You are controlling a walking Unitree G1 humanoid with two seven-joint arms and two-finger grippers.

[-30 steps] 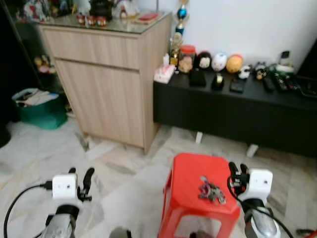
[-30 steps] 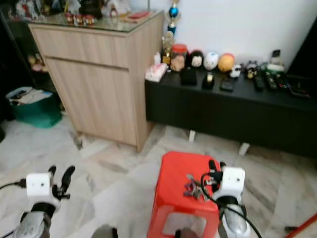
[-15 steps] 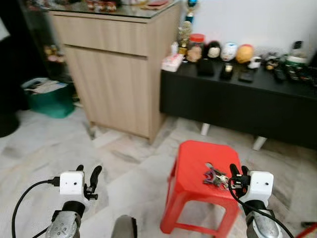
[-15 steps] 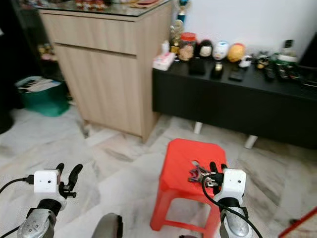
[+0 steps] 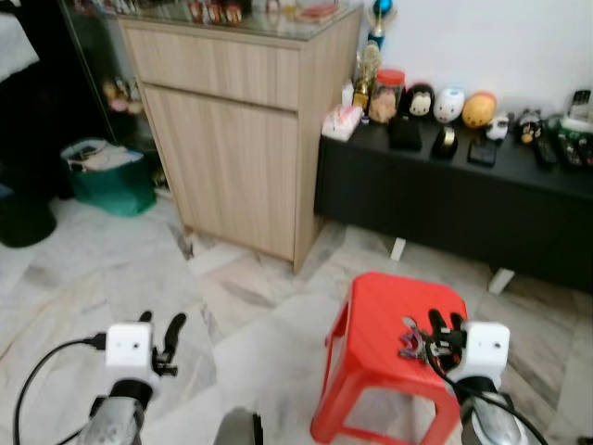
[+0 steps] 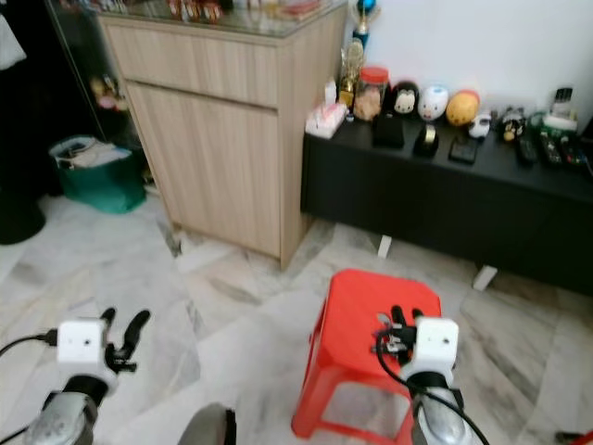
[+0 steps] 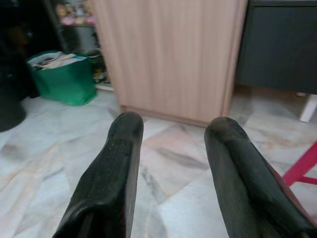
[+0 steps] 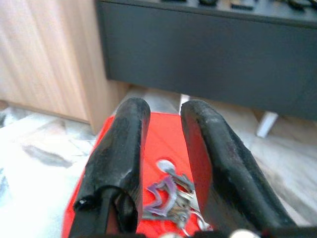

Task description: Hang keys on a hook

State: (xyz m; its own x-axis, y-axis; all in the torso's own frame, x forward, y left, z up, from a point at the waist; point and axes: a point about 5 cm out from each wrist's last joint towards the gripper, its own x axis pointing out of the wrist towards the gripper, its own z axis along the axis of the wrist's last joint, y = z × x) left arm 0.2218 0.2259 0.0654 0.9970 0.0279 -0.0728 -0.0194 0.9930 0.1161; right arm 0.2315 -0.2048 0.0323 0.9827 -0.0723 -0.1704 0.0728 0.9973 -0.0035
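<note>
Right wrist view: right claw [image 8: 163, 119] now straddling keys [image 8: 171, 196].

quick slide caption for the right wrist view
Open right claw poised over the keys on the red stool.

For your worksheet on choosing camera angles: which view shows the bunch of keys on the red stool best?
The right wrist view: the keys lie close and large between the open fingers of the right gripper, on the red stool. In both eye views they are a small, blurred cluster beside that gripper.
</note>
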